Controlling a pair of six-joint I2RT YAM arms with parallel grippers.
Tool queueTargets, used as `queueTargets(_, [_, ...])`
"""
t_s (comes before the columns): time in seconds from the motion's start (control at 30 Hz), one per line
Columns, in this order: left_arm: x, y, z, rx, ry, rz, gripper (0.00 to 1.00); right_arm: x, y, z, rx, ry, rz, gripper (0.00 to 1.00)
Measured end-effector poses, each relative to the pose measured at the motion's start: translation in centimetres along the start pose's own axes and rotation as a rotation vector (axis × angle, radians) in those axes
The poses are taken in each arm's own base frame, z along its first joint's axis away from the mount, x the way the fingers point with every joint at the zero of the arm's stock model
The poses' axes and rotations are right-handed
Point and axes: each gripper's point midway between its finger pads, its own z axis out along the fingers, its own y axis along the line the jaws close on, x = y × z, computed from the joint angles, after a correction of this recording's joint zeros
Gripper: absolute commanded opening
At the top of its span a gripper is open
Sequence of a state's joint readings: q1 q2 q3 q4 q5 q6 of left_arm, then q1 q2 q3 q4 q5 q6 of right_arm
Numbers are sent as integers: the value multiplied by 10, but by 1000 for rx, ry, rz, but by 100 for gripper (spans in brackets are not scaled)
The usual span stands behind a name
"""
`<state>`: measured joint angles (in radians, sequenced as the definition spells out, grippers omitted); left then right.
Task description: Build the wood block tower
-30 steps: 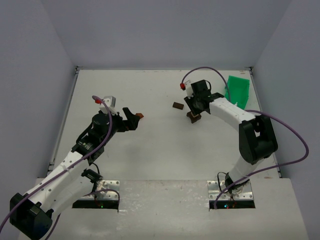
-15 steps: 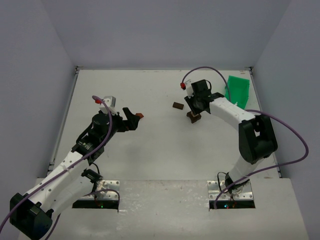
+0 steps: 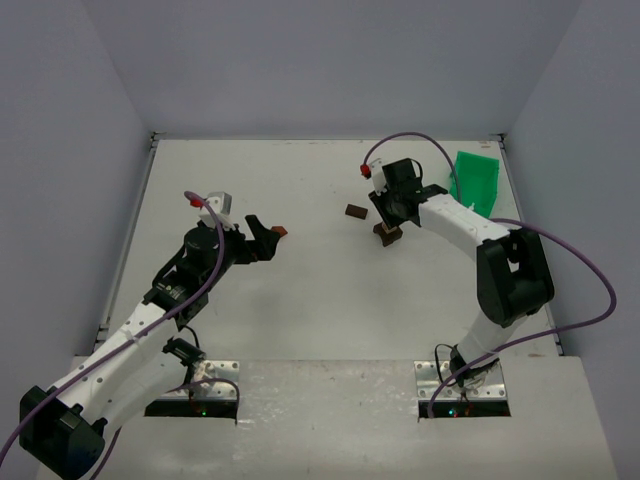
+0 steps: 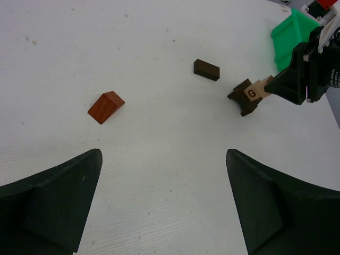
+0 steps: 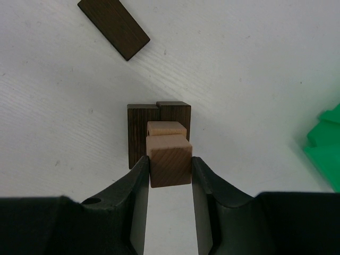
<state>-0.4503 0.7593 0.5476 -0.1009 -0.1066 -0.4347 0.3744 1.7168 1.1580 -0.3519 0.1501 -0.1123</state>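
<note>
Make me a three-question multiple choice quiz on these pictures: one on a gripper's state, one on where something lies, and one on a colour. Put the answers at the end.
1. The right gripper is
A. wide open and empty
B. shut on the light tan block
C. out of view

2. The reddish-brown block lies
A. on the table, ahead of the left gripper
B. on top of the tan block
C. between the right gripper's fingers

3. The lower block beneath the tan one is
A. green
B. dark brown
C. white

Answers:
1 B: both fingers press the block's sides.
2 A: it sits alone on the white surface.
3 B: dark wood shows around the tan block.
</note>
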Motion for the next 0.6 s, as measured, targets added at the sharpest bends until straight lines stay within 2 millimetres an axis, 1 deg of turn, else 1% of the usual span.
queueTargets(0.37, [0, -1, 0, 6, 3, 0, 100, 0, 0, 0, -1, -1, 0, 33])
queueTargets(0.6, [0, -1, 0, 6, 3, 0, 100, -7, -3, -2, 9, -15, 2, 34])
